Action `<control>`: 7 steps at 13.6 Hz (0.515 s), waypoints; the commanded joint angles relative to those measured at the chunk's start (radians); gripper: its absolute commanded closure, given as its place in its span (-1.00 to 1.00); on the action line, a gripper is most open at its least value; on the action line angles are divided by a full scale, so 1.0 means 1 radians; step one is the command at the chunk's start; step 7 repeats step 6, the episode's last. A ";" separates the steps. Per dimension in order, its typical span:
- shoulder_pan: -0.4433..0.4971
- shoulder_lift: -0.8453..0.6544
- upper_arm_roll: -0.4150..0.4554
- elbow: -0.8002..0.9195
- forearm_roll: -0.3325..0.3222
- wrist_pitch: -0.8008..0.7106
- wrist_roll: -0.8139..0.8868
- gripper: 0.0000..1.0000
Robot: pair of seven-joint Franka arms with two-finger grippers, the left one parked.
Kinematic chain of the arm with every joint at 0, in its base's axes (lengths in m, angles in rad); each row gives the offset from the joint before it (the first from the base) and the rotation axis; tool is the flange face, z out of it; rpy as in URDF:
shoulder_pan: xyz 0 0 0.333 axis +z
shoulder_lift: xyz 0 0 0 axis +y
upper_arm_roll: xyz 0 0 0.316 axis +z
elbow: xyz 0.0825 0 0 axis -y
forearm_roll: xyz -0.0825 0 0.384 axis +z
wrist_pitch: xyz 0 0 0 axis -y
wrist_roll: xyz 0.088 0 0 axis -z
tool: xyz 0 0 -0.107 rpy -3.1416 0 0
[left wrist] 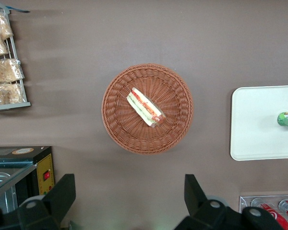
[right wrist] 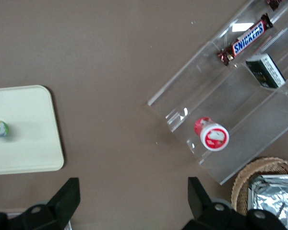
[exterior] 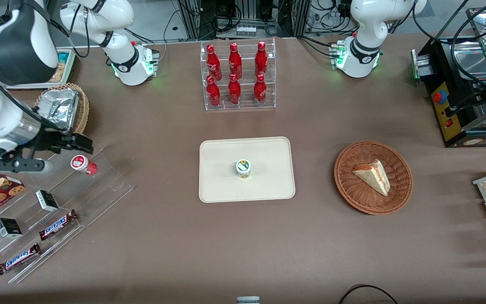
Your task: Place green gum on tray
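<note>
The green gum canister [exterior: 243,168] stands upright near the middle of the cream tray [exterior: 213,185], white lid up, clear of the rim all round, so by the look of it the placing itself is done and what you have in hand now is the retreat. Your gripper [right wrist: 133,199] hangs over bare counter beside the acrylic display stand [exterior: 99,185] at the working arm's end of the counter [exterior: 243,253], well apart from the tray, off to one side of the red gum canister [exterior: 82,164] that sits on the stand's upper step. Jaws are spread wide and hold nothing; the wrist view shows bare brown counter and the clear step between the two fingers [right wrist: 67,194], touching neither. To finish this well, keep the arm high as you park it: the red canister is tall and light, and I'd judge a low pass could tip it or nudge the stand. Same goes for the foil tray in the wicker basket [exterior: 80,114] just beside your wrist, so don't swing that way. Stay off the Snickers bars [exterior: 57,224] and small black boxes [exterior: 47,200] on the lower steps, nearer the front camera. Leave the tray alone; the gum needs no correcting from here.
</note>
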 commanded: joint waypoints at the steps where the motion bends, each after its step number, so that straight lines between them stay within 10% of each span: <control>1: -0.056 -0.068 0.020 -0.038 0.007 -0.055 -0.018 -1.00; 7: -0.105 -0.114 0.023 -0.015 0.006 -0.178 -0.009 -1.00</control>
